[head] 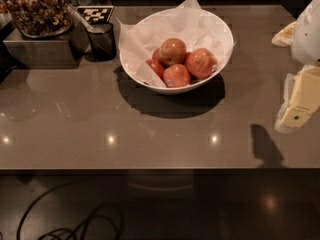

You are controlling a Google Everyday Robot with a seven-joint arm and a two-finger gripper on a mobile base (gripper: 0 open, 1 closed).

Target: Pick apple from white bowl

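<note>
Black cables (75,224) loop on the dark floor nearest the camera; beyond them lies the glossy grey-brown countertop (100,114); over its right edge hangs the pale cream gripper (296,111), well apart from the bowl, and I cannot tell whether it is parted or closed; farther back, the wide white bowl (210,84), lined with crumpled paper, holds four apples; the broad orange-red apple (201,63) sits at its right, seemingly touching the smaller red apple (176,76); a black mesh cup (102,41) stands just beside the bowl's left.

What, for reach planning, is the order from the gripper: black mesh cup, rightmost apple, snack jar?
From the gripper, at right edge:
1. apple, right in white bowl
2. black mesh cup, left of bowl
3. snack jar, far left
</note>
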